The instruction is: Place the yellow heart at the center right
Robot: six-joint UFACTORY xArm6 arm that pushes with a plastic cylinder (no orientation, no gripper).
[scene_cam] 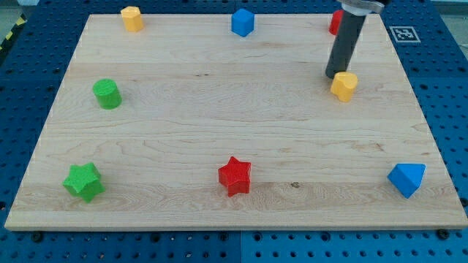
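Camera view, single frame: one pale wooden desk [219, 131] on a blue pegboard base [29, 80], carrying eight small coloured blocks. Along the view's top edge stood a yellow block [131, 18] towards the left, its shape unclear, a blue block [243, 22] near the middle, and a red block [334, 22] towards the right, mostly hidden behind the rod. A green cylinder [107, 93] stood at the view's left, about mid-height. Along the view's bottom lay a green star [83, 182] at the left, a red star [235, 175] near the middle, and a blue block [406, 179], wedge-like in outline, at the right. The yellow heart [344, 85] sat in the right part of the desk, above mid-height, well apart from every other block except the red one above it. The dark rod [345, 40] came down from the view's top, leaning slightly, and my tip [334, 74] stood just beside the yellow heart at its upper left, touching it or very nearly so; contact could not be confirmed. No hand was fitted to the arm, so no open or closed state could be told. A black-and-white square marker [404, 33] lay on the pegboard just off the desk's upper right corner.
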